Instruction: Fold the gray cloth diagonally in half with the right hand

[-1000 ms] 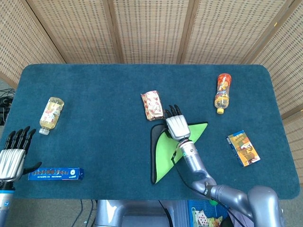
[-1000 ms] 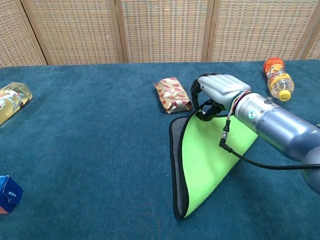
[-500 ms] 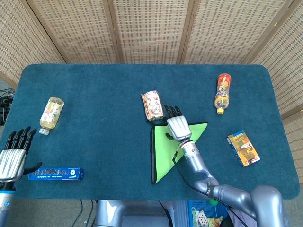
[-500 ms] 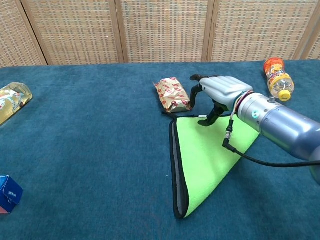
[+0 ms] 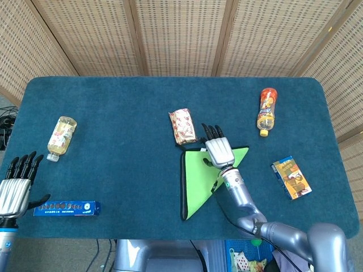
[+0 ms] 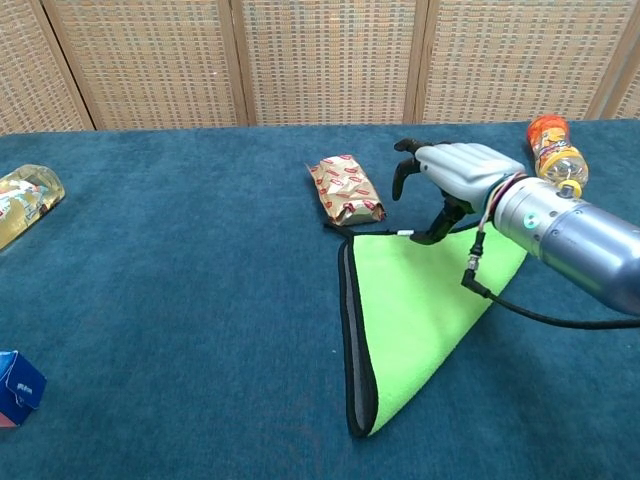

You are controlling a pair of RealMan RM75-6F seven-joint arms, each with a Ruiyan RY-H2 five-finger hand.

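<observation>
since 1 s ago: right robot hand [image 6: 455, 170] lifted off the gray cloth [image 6: 420, 305] and shifted right; cloth now flat, top corner no longer bunched under fingers. left robot hand [image 5: 15, 184] unchanged.

right robot hand: above far edge of cloth, palm down, fingers apart and slightly curled, holding nothing. thumb tip close to cloth's far edge; contact unclear.

cloth: mid desk [image 5: 125, 164], folded into triangle, green face up, dark gray border along left edge, point toward near side.

left robot hand: near-left corner of desk, fingers straight and spread, holding nothing, just left of blue box [image 5: 67, 208].

rest: snack packet [image 6: 345, 190] just beyond cloth's far-left corner. orange bottle [image 5: 266, 110] far right, lying down. pale yellow bottle [image 5: 60, 137] at left, lying down. small colourful box [image 5: 291, 177] right of cloth, well apart.
</observation>
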